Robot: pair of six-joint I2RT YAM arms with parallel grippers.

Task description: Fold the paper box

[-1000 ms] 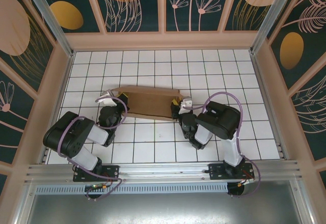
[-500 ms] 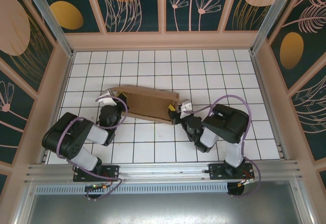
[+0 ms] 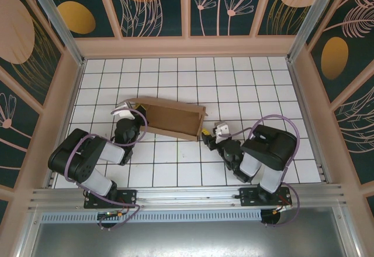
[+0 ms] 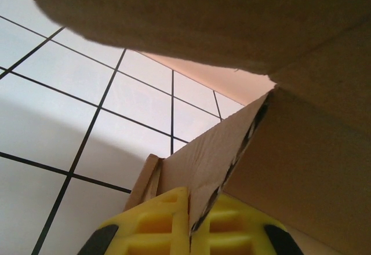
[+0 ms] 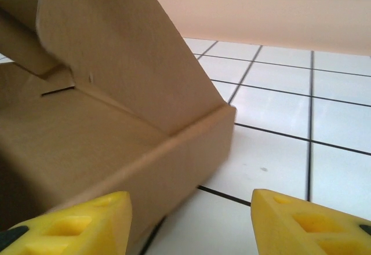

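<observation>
The paper box (image 3: 173, 118) is brown cardboard, partly folded into a shallow tray, and lies slanted across the middle of the white tiled floor. At its left end my left gripper (image 3: 135, 108) holds on. In the left wrist view the yellow fingers (image 4: 156, 223) are shut on the edge of an upright cardboard wall (image 4: 214, 156) of the box (image 4: 301, 150). My right gripper (image 3: 207, 135) sits just off the box's right end, open. In the right wrist view, the box's near corner (image 5: 203, 133) lies ahead of the right gripper (image 5: 188, 220) and to its left, with bare tile between the fingers.
Pink-framed patterned walls (image 3: 187, 45) close in the floor at the back and on both sides. An aluminium rail (image 3: 187, 195) runs along the near edge by the arm bases. Bare tiles (image 3: 234, 79) stretch behind and to the right of the box.
My right gripper has let go of the box's right end, opened, and drawn back toward the near right. The box has swung slightly and its right end has dropped. The left grip is unchanged.
</observation>
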